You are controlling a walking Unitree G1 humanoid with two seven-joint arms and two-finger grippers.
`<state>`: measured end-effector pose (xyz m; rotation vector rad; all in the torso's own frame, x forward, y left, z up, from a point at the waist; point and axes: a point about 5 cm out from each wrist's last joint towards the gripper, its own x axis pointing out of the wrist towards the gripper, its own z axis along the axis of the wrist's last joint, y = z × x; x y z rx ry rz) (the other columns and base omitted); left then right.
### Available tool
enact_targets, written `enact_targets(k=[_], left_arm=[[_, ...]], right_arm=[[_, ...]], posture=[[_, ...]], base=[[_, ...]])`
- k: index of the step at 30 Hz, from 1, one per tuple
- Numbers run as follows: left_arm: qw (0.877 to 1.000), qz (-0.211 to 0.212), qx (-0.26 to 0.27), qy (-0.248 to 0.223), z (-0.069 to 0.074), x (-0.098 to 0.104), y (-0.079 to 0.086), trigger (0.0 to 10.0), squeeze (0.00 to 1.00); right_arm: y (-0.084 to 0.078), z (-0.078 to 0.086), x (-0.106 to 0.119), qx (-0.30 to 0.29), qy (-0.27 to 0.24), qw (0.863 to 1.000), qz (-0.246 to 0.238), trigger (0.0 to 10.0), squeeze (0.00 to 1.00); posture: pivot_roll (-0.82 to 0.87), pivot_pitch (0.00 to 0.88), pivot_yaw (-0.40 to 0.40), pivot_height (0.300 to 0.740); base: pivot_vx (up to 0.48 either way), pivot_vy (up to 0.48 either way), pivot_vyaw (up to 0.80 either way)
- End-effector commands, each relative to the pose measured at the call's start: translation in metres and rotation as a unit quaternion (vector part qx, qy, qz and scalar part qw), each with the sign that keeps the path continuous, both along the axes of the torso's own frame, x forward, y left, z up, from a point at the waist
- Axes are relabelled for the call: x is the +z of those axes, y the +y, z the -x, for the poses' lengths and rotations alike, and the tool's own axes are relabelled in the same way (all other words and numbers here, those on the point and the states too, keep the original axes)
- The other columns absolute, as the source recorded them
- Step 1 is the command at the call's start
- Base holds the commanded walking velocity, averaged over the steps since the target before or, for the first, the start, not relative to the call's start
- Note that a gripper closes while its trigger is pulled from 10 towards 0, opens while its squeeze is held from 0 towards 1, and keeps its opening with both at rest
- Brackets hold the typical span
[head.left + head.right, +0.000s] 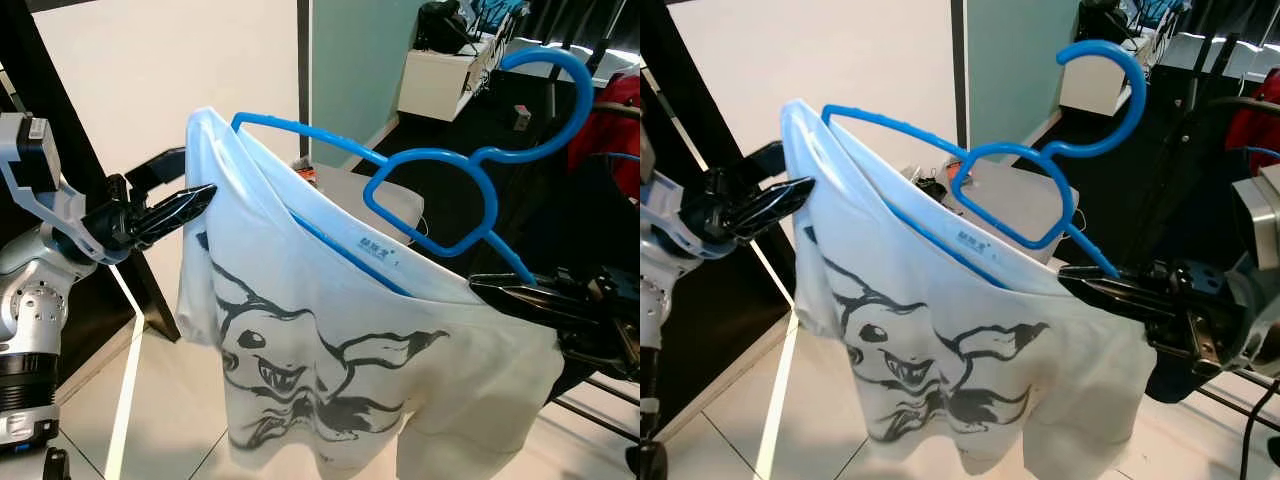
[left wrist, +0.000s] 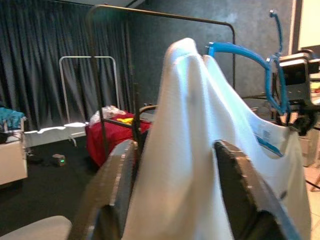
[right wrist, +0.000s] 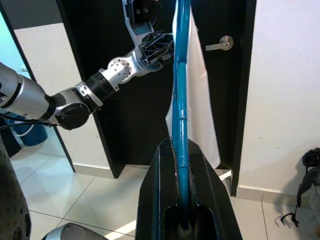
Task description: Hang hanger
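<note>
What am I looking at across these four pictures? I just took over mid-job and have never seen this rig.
You are seeing through a two-armed humanoid robot. The two wide pictures come from its head camera, looking forward and down. The other two come from cameras on its wrists, looking along each claw.

Between the arms hangs a white T-shirt with a grey cartoon print, already on a blue hanger. The left claw pinches the shirt's shoulder beside one hanger end. The right claw is shut on the hanger's other arm. The hook points up, free. Behind stands a dark garment rack, seen from the left wrist.
</note>
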<state>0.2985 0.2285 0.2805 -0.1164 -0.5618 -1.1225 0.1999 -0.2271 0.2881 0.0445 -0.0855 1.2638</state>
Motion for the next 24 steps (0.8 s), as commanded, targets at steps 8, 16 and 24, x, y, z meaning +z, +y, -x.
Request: enact_targets(k=[8,16,24], left_arm=[[1.000,-0.008,-0.008,-0.002,0.003,-0.001,0.002,0.0,0.00],[1.000,0.013,0.025,-0.012,-0.002,0.006,0.007,0.0,0.00],[0.990,0.082,0.098,-0.055,-0.007,0.036,0.027,0.0,0.00]], right_arm=[[0.003,0.002,0.005,0.016,-0.008,1.000,0.002,0.0,0.00],[0.005,0.002,-0.005,0.009,0.010,1.000,0.026,0.0,0.00],[-0.003,-0.001,-0.037,-0.049,0.070,0.989,0.120,0.0,0.00]], posture=[[-0.09,0.055,0.003,0.740],[-0.09,0.059,0.006,0.740],[-0.09,0.064,0.006,0.740]], base=[[0.000,0.000,0.00],[0.000,0.000,0.00],[0.000,0.000,0.00]])
